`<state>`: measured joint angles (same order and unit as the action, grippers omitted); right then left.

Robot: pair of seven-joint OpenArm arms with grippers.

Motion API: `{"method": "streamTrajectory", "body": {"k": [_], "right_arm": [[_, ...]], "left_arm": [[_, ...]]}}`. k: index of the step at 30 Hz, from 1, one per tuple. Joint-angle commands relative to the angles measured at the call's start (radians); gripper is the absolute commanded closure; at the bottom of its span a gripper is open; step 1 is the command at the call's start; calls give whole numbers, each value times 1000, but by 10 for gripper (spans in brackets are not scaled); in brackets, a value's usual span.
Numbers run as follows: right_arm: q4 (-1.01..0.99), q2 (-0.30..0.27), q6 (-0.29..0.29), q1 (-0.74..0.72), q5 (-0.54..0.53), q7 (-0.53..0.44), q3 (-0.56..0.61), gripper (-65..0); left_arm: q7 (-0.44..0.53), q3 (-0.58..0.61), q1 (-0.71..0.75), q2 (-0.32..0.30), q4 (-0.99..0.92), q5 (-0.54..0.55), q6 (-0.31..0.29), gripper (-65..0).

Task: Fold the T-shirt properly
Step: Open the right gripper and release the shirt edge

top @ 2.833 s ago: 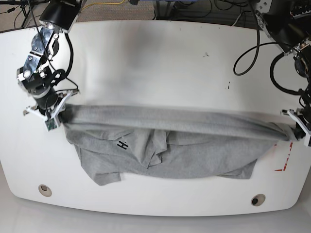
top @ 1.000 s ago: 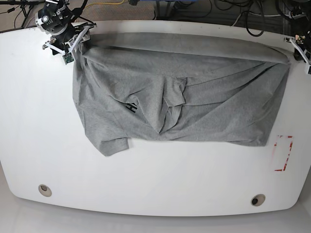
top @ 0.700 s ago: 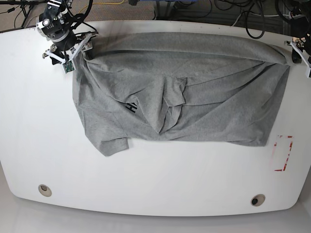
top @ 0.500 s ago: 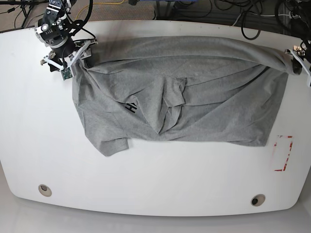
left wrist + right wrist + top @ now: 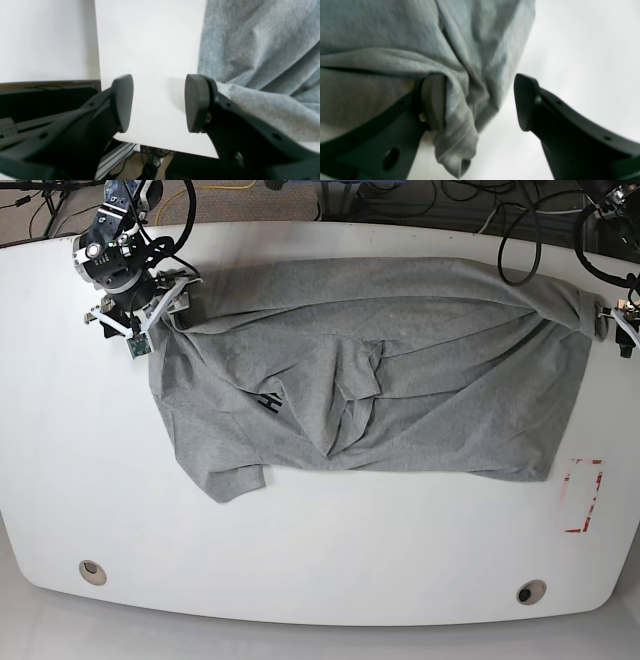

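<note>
The grey T-shirt (image 5: 420,390) lies spread and wrinkled across the far half of the white table (image 5: 320,550), with a bit of black lettering (image 5: 268,402) showing left of centre. My right gripper (image 5: 140,325) is at its far left corner. In the right wrist view the jaws stand apart, and a fold of the T-shirt (image 5: 455,130) hangs over one finger (image 5: 433,100) without touching the other. My left gripper (image 5: 612,320) is at the far right corner. It is open (image 5: 158,102) over bare table, with cloth (image 5: 262,107) resting on the back of one finger (image 5: 197,102).
A red tape mark (image 5: 582,495) sits near the table's right edge. Two round holes (image 5: 92,571) (image 5: 531,591) lie along the front edge. Cables (image 5: 520,240) run behind the far edge. The table's end (image 5: 150,147) shows just below my left gripper.
Both grippers have moved away to the far corners. The shirt's far edge has gone slack and bunched at both corners. The left jaws have opened off the cloth.
</note>
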<state>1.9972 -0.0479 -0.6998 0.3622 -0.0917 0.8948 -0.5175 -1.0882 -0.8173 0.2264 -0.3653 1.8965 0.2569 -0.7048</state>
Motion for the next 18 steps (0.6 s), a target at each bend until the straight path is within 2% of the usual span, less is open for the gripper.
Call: {"method": "streamTrajectory", "body": {"k": [1,5,9,14,18], "right_arm": [[21,-8,2,24,-9,-15,-2,-387],[21,-10,2,36,-6,-15,-8,-387],[18,-2,2,18,-9,-16,-74,-387],[10,15,2,-87,-1,-16,-137,-387],[-22,23,2,-177,-1,-13,-197,-387]], "left_arm": [[7,-29,-9,-21,16,-5,7,-312],[10,-32,-11,-21,13,-5,7,-312],[10,-29,-38,-21,11,-8,7,-312],[10,-21,-78,-18,10,-29,7,-312],[10,42,-121,-14,10,-94,7,-312]]}}
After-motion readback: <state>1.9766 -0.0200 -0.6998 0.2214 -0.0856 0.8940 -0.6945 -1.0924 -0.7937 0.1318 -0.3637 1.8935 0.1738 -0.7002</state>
